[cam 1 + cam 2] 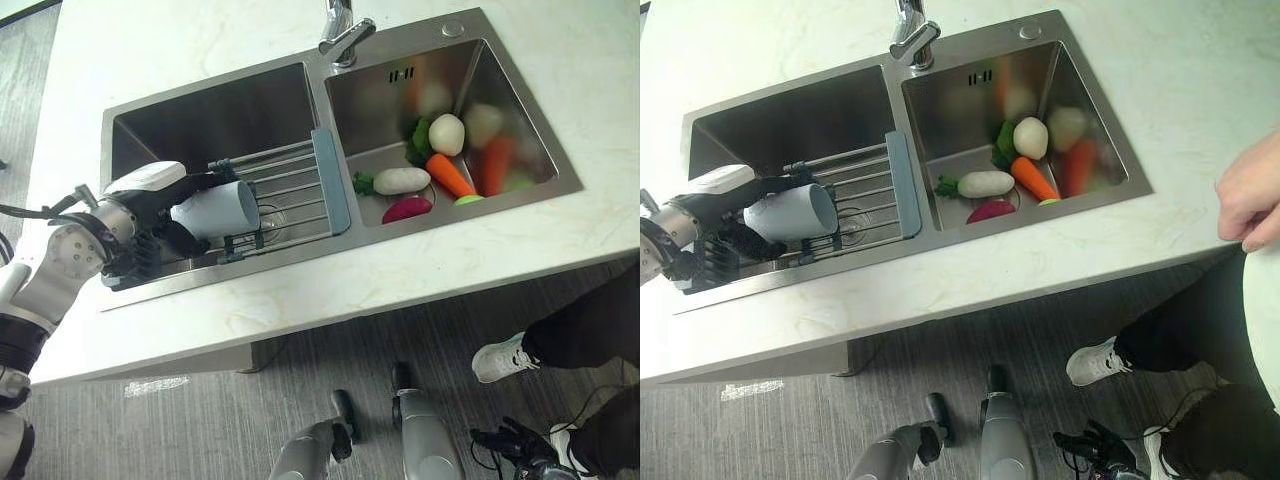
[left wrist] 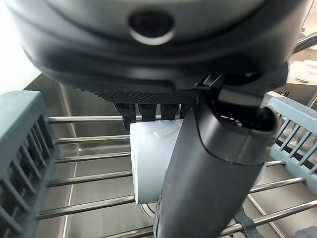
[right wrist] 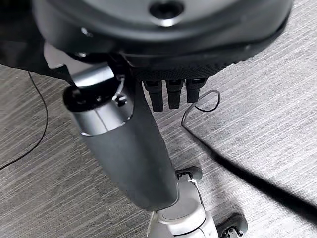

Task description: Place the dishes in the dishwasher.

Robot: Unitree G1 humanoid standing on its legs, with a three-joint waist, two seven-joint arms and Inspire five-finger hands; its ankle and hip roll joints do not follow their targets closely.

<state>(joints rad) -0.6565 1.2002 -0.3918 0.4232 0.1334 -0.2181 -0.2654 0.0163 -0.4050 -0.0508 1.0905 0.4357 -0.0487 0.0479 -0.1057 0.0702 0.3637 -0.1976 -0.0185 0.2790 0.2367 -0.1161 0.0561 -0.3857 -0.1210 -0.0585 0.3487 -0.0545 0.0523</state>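
- One pale marble-patterned countertop (image 1: 300, 290) carried a stainless double sink (image 1: 330, 75), with a single tap (image 1: 342, 35) standing at the back between its two basins.
- Left basin (image 1: 210, 115): one drying rack (image 1: 290, 190) of steel rods with grey-blue plastic ends spanned it. On the rack lay one white cup (image 1: 215, 210), tipped on its side with its mouth toward the dividing wall.
- Right basin (image 1: 440, 80): it held toy vegetables in a loose cluster near the front wall. Counted: two white radishes with green tops, one long (image 1: 400, 180) and one rounder (image 1: 446, 133); one orange carrot (image 1: 449, 175); one dark red beet-like piece (image 1: 407, 209). A small green piece lay just beside the carrot tip; what it was could not be told.
- The left hand (image 1: 150, 215) reached over the left basin's near corner, its thumb lying along the top of the cup and its dark fingers (image 2: 143, 109) curled against the far side, so that the cup lay between them.
- The right hand (image 3: 138, 148) hung low over grey striped flooring (image 3: 267, 99), well apart from the sink, fingers relaxed and holding nothing.
- A person's hand (image 1: 1250, 200) rested on the countertop's edge at the robot's right; two white shoes (image 1: 500, 357) and dark trouser legs stood on the floor below.
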